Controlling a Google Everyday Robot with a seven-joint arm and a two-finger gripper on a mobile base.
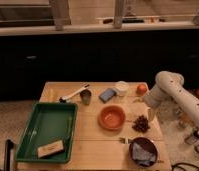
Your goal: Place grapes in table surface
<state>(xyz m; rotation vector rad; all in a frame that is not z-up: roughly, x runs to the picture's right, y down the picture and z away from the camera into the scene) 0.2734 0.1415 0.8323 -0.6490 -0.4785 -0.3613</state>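
The grapes [141,123], a small dark reddish-brown bunch, lie on the light wooden table surface [93,145], just right of the orange bowl [112,118]. My white arm reaches in from the right. Its gripper [151,115] hangs just above and to the right of the grapes, close to the table's right edge. Whether it touches the bunch cannot be told.
A green tray [30,131] holding a small tan block [50,148] sits at the left. An orange fruit [141,89], a white cup [122,88], a blue sponge [107,94], a metal cup [86,96] and a white utensil [72,94] line the back. A dark bowl [143,151] stands front right.
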